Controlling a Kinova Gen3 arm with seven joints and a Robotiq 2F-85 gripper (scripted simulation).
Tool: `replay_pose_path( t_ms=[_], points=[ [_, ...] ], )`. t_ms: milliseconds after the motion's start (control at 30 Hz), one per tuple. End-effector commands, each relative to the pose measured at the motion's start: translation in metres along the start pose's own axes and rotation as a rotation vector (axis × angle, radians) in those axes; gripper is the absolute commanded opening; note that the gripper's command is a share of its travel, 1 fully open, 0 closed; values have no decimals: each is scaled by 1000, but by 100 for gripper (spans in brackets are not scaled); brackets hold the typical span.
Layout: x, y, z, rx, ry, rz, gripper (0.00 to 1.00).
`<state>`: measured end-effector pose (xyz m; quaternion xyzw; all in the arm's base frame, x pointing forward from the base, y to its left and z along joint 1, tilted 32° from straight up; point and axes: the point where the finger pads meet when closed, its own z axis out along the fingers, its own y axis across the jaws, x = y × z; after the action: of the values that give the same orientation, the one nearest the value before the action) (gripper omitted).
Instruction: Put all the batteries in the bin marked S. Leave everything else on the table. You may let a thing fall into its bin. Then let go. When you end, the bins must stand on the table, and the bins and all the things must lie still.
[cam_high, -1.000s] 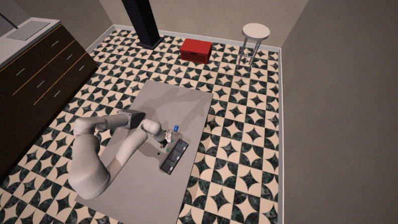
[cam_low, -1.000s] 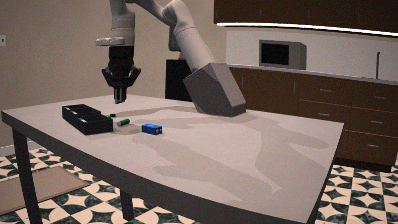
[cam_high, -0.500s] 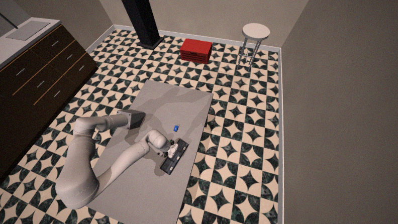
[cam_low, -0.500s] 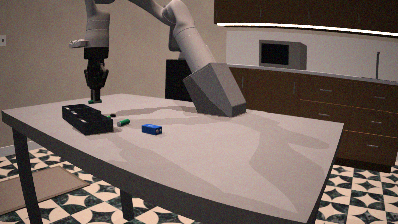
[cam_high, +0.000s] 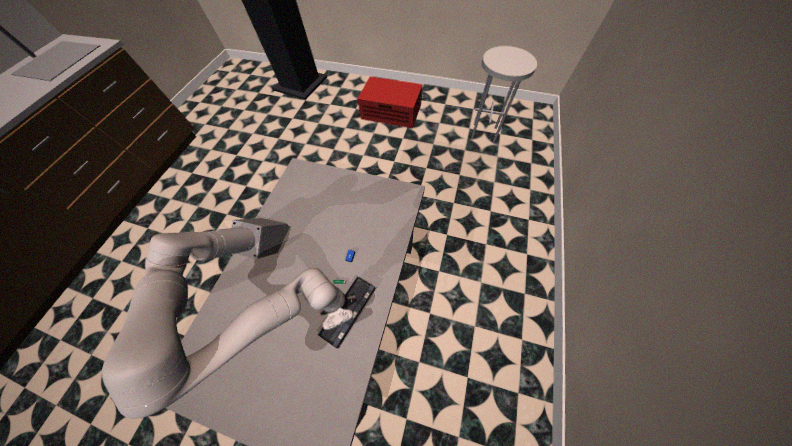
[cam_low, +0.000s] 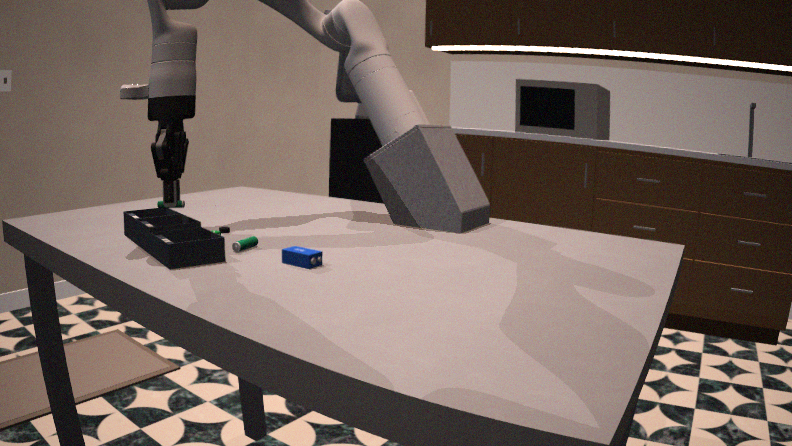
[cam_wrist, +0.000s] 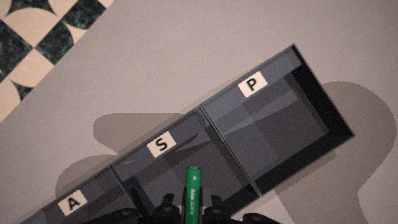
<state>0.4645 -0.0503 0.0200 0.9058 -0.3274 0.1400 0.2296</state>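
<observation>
A green cylindrical battery (cam_low: 171, 203) (cam_wrist: 193, 192) is gripped between the jaws of the black gripper (cam_low: 171, 202) (cam_wrist: 192, 201), above the black three-compartment bin tray (cam_high: 360, 308) (cam_low: 196, 255) (cam_wrist: 306, 151); another green cylindrical battery (cam_high: 339, 282) (cam_low: 245, 243) and a blue rectangular battery (cam_high: 349, 255) (cam_low: 302, 257) are seen on the table (cam_high: 266, 354) (cam_low: 387, 310) (cam_wrist: 165, 45).

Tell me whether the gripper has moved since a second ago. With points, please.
Yes: in the exterior view the gripper (cam_low: 171, 203) (cam_wrist: 192, 201) has gone left, now above the black bins (cam_low: 196, 252) (cam_wrist: 306, 137).
</observation>
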Motion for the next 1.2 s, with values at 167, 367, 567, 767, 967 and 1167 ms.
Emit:
replay_pose_path(
  t_ms=[167,367,567,767,967,1167],
  points=[
    [0,-3,-3,10,17,307,5],
    [0,-3,-3,13,15,607,5],
    [0,-3,-3,13,12,792,5],
    [0,-4,-3,16,13,945,5],
    [-1,-5,-3,16,13,945,5],
    [-1,-4,-3,16,13,945,5]
  ],
)
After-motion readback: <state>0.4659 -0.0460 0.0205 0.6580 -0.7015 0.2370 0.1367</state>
